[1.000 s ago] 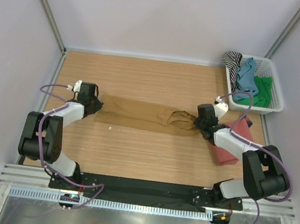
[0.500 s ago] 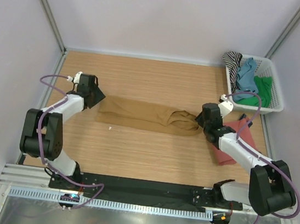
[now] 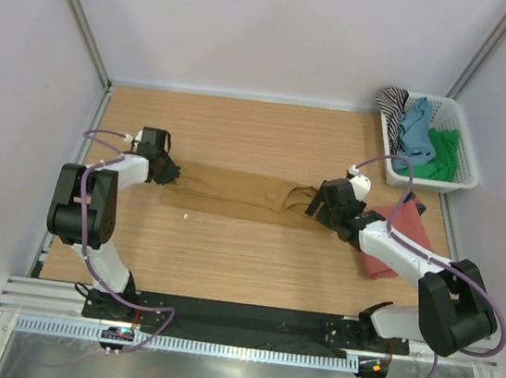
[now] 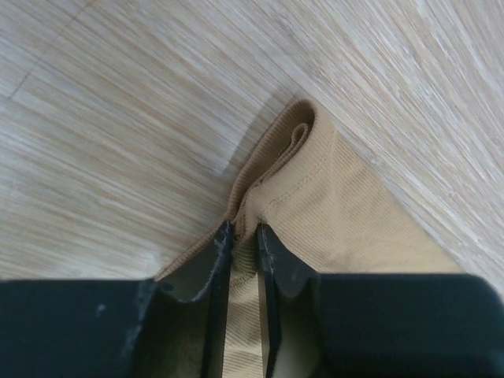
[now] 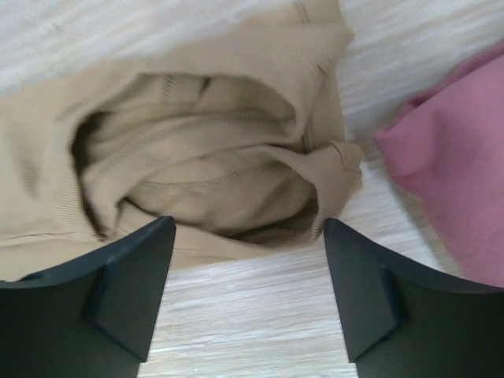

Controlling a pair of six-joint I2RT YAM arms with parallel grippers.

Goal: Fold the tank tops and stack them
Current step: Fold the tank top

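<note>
Five tank tops (image 3: pixel 234 194), one basket (image 3: pixel 467 161), two arms (image 3: pixel 394 249)

Soft, even light from overhead filled the top view, leaving the table (image 3: pixel 226 251) bright and free of glare, with only faint, short shadows. In the left wrist view the ochre tank top (image 4: pixel 346 197) was sharp enough to show its ribbed weave, with a soft shadow along its folded edge. The right wrist view was slightly softer, and the cloth's open hollow fell into deep shadow.

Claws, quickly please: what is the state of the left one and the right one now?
Left claw: closed on the edge of the ochre tank top.
Right claw: open, holding nothing, over the same top.
</note>
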